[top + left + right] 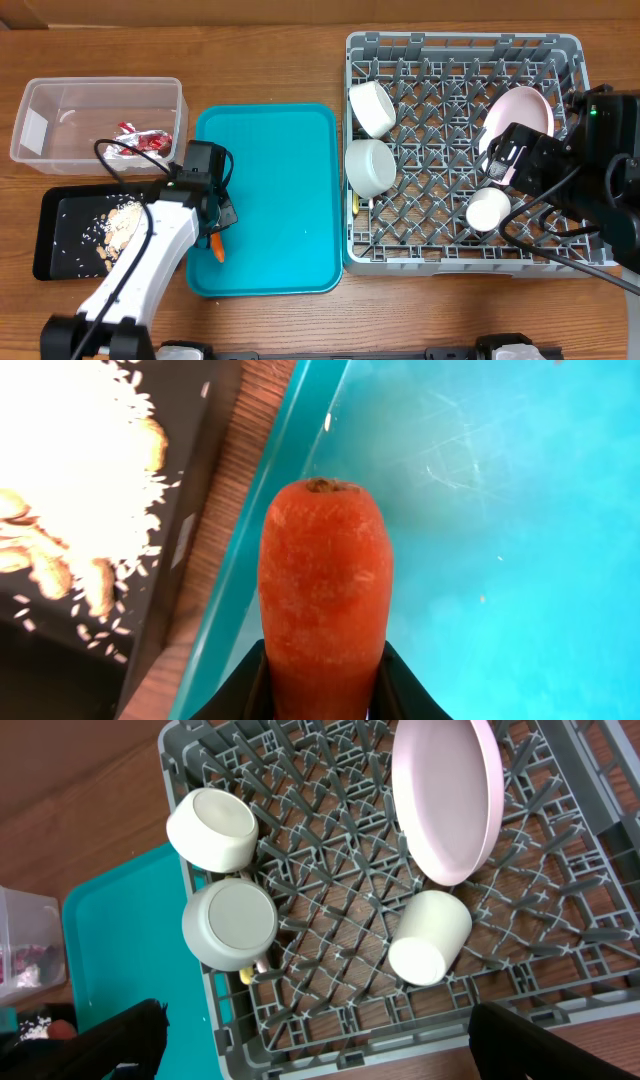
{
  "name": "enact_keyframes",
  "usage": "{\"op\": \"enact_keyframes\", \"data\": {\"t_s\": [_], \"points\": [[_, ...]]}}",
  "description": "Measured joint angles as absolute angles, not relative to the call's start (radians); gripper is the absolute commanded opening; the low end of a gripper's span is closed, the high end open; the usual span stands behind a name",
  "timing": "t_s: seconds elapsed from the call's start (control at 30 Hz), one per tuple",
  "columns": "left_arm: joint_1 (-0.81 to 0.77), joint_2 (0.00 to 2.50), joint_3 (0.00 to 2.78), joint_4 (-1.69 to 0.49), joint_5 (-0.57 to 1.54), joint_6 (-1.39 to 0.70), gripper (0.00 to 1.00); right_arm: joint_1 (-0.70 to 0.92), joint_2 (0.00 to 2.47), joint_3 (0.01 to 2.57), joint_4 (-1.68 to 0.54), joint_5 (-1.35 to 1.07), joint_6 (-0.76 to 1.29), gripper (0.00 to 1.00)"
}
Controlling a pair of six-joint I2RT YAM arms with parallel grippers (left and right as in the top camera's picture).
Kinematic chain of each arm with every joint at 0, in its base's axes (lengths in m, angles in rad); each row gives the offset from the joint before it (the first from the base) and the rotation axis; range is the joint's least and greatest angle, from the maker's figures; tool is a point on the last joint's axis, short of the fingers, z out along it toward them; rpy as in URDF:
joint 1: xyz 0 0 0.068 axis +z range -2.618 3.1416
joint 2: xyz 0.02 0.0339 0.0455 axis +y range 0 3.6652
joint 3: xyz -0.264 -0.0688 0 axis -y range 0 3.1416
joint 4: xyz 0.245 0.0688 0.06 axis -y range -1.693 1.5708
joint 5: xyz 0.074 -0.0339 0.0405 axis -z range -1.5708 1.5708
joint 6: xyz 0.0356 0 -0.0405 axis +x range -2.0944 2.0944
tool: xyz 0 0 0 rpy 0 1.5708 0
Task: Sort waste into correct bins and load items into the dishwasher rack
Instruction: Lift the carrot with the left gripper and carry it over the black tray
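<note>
left hand (320, 695) clamped on carrot (322, 590) over teal tray (480, 510) edge | black tray (40, 685) with rice (70, 450) just beside | right hand (320, 1045) spread wide, holding nothing, over dishwasher rack (340, 910)

carrot (322, 590): orange, I'd say slightly frosted
serving tray (280, 180): teal
rack (460, 40): grey lattice
plate (445, 800): pale pink
bin tray (65, 215): black, flecked white

A brown wooden table (270, 40) is filling the whole overhead view, its grain running left to right. Even light is falling on it, casting only soft shadows.
</note>
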State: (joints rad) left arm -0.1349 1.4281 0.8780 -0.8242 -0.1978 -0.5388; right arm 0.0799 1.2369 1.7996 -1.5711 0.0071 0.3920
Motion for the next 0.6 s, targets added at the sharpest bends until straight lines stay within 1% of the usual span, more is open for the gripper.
{"op": "enact_keyframes", "data": {"t_s": [0.6], "points": [[-0.136, 1.097, 0.879, -0.975, -0.191, -0.520, 0.04, 0.080, 1.237, 1.800, -1.592, 0.007, 0.392, 1.00]]}}
